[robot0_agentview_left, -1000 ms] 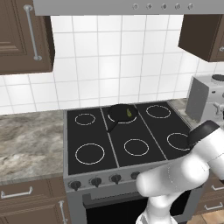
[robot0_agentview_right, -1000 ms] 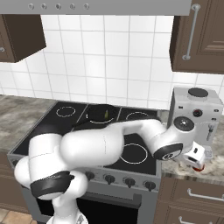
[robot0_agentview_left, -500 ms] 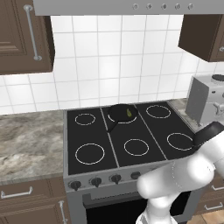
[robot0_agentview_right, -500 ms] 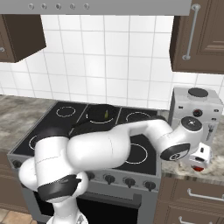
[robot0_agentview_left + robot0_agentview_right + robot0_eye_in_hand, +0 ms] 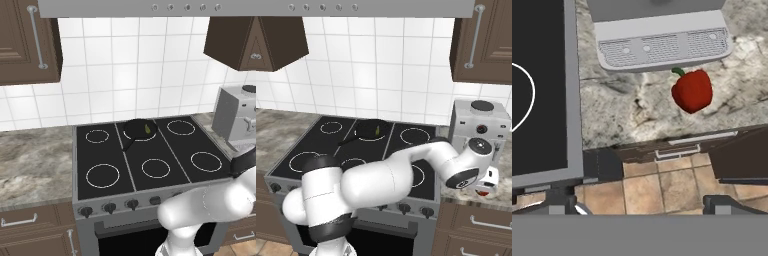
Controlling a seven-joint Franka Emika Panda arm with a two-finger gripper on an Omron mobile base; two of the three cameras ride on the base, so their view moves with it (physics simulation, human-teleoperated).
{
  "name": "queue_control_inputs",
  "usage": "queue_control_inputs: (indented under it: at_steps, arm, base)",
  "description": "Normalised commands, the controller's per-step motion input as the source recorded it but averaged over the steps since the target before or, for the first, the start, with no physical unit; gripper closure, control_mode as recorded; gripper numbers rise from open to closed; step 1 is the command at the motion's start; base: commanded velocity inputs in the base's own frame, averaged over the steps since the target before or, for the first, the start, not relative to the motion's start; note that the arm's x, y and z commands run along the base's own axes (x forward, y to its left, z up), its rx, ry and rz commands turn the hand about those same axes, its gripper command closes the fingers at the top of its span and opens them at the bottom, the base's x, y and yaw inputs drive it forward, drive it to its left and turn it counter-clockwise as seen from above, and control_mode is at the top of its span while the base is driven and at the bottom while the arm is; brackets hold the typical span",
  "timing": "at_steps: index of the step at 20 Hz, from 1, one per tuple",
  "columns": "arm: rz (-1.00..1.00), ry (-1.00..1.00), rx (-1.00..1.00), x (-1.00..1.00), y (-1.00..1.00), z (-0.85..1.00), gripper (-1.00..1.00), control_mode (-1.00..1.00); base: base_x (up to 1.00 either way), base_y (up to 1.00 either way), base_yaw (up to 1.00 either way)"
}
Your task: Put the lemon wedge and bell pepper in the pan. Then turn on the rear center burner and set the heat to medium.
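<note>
One small glossy red bell pepper with a green stem lies on the grey marbled stone counter, just in front of the grey coffee machine and to the right of the black glass cooktop. We see our hand above the counter edge with its two dark fingertips spread wide apart, and nothing is between them. The pepper is apart from the hand; no contact is visible.

On the cooktop, the small round black frying pan sits on the rear center burner, with its short handle pointing to the front left. Inside the pan lies the tiny yellow-green lemon wedge. In the right base view our white arm reaches to the right, over the counter beside the coffee machine.
</note>
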Motion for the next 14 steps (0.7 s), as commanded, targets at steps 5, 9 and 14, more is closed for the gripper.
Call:
queue_control_inputs:
  at_steps: [5,9,14]
  arm:
    - [0.0,0.0,-0.08,0.0,0.0,-0.22,-1.0,-1.0]
    - [0.0,0.0,-0.08,0.0,0.0,-0.17,-1.0,-1.0]
    - [0.0,0.0,-0.07,0.0,0.0,-0.14,-1.0,-1.0]
  base:
    - [0.0,0.0,0.0]
    - [0.0,0.0,0.0]
    - [0.0,0.0,0.0]
